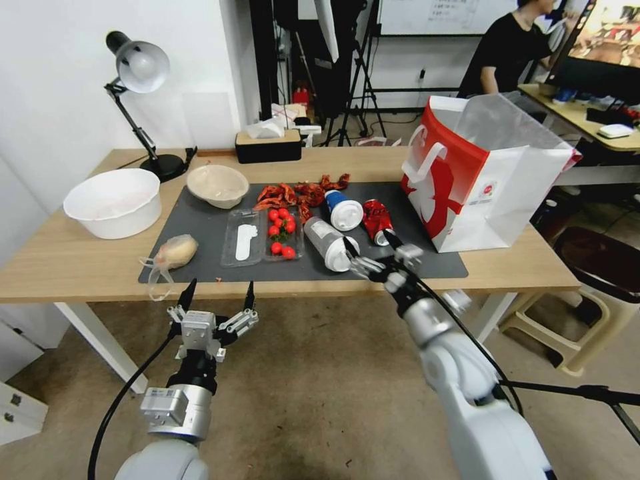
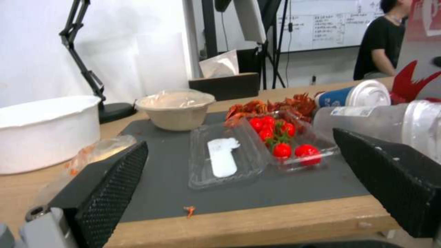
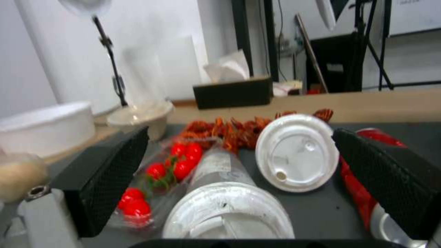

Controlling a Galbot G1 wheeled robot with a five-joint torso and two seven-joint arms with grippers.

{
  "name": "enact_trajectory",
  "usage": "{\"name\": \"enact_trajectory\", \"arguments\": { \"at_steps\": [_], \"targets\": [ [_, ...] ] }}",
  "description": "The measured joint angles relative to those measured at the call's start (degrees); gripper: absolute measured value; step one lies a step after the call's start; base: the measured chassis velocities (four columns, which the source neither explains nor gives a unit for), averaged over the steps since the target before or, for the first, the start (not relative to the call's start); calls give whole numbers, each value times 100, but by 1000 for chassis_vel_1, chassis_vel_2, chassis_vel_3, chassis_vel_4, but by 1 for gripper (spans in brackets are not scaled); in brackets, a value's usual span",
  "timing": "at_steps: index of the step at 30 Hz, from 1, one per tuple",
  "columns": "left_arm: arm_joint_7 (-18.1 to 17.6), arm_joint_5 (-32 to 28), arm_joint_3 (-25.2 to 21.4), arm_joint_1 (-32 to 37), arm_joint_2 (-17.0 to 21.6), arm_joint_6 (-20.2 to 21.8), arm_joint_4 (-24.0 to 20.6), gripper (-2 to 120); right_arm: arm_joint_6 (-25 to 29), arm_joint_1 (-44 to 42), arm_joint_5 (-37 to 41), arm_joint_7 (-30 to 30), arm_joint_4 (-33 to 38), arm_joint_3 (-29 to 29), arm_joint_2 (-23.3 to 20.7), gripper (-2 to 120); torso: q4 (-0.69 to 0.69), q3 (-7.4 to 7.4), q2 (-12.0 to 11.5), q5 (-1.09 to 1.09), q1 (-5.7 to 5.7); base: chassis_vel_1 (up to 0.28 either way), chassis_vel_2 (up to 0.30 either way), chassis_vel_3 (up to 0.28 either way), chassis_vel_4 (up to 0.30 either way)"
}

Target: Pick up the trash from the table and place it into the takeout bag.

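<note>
Right claw [image 1: 375,248]: spread wide at the surface's near edge, lined up with the lid end of the clear cup [image 1: 328,244], so the cup can pass between the fingers.
Left claw [image 1: 218,293]: wide, empty, just in front of the surface [image 1: 73,260] edge, likely waiting.
Trash: blue cup [image 1: 343,209], can [image 1: 376,219], all lying flat on the mat [image 1: 200,220].
Bag [image 1: 490,175]: upright at the mat's right end, mouth open for drops.
Writing: small red logo, unreadable.
</note>
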Motion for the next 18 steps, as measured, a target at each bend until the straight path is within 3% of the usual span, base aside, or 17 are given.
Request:
{"name": "enact_trajectory", "arguments": {
  "at_steps": [9, 18],
  "targets": [
    [-78, -25, -23, 38, -27, -155, 110, 100, -1328, 535, -325, 291, -296, -313, 70, 100, -1, 0, 0, 0, 0, 0, 0, 0, 0],
    [-131, -55, -23, 37, -21, -290, 185, 100, -1678, 488, -170, 274, -367, -262, 68, 100, -1, 0, 0, 1, 0, 0, 0, 0, 0]
  ]
}}
